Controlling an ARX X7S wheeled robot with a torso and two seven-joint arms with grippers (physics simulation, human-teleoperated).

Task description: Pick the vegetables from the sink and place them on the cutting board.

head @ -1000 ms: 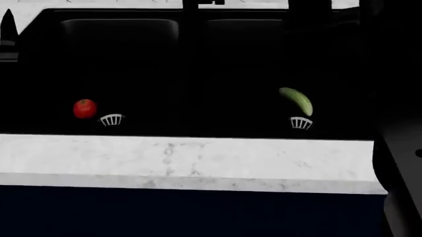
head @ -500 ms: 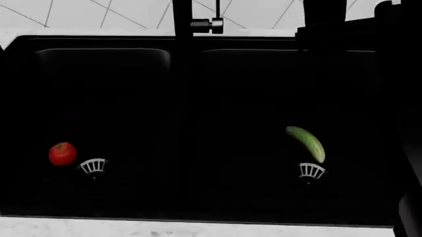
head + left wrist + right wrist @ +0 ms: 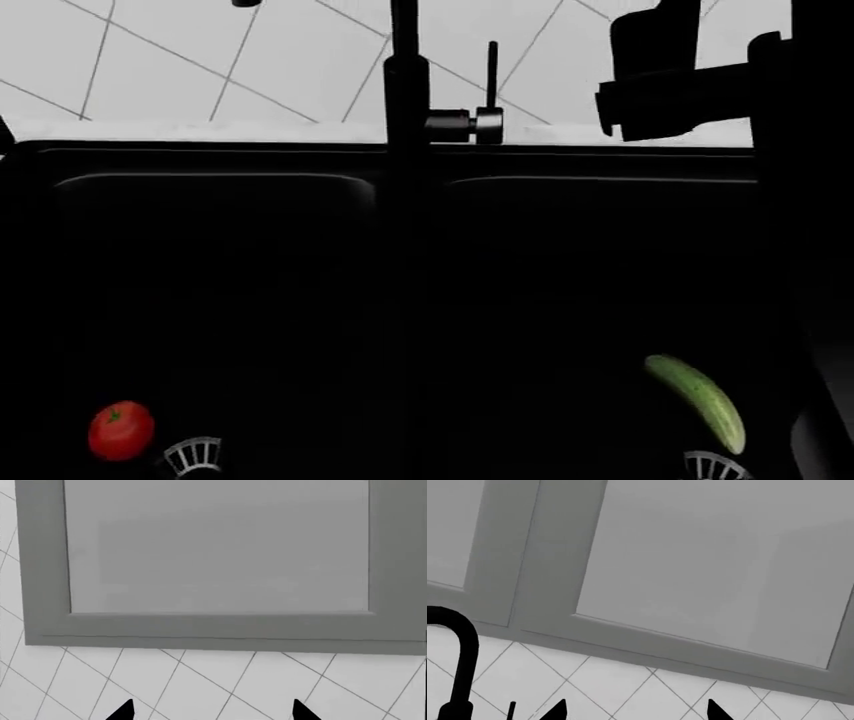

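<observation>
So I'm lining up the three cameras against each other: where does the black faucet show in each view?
Head view: the faucet rises top centre, between the two basins of the sink.
Right wrist view: its curved neck shows at the edge, against the tiles.
Left wrist view: not in it.
Shared landmark: the white diagonal wall tiles, seen in all three.
</observation>
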